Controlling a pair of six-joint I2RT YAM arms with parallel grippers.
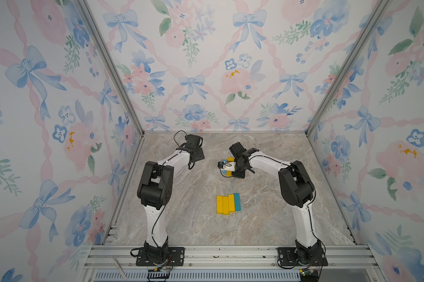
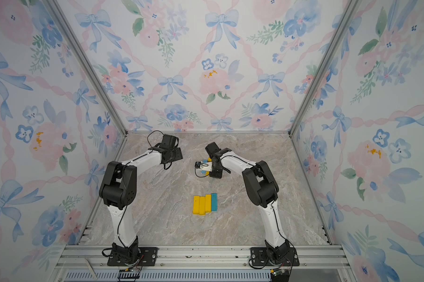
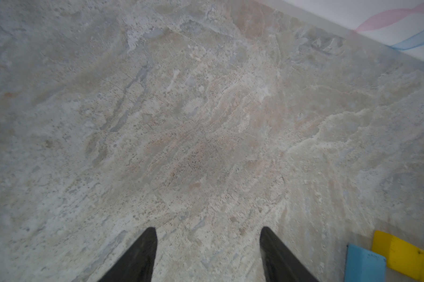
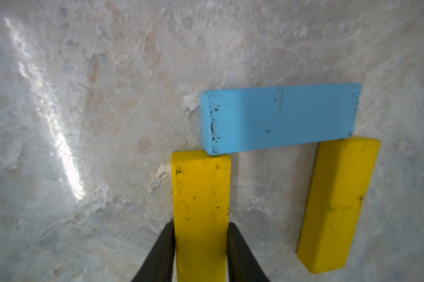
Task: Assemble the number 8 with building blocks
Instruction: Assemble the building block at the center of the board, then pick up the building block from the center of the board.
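In the right wrist view my right gripper [image 4: 201, 225] is opening around a yellow block [image 4: 201, 190] lying flat on the table, with a finger at each long side. That block's far end touches a corner of a light blue block [image 4: 279, 117] set crosswise. A second yellow block [image 4: 337, 205] meets the blue one's other end, so these three building blocks make a three-sided bracket of the number 8. My left gripper [image 3: 207, 232] hangs open over bare table beside the blue block [image 3: 364, 263]. In both top views the right wrist covers most of this group [image 1: 229, 160].
Four more blocks lie side by side nearer the front: three yellow [image 1: 222, 204] [image 2: 201, 204] and one teal [image 1: 237, 202] [image 2: 214, 202]. Floral walls close in the marble table [image 1: 267, 219] at the back and sides. The arm bases stand on the front rail [image 1: 230, 254].
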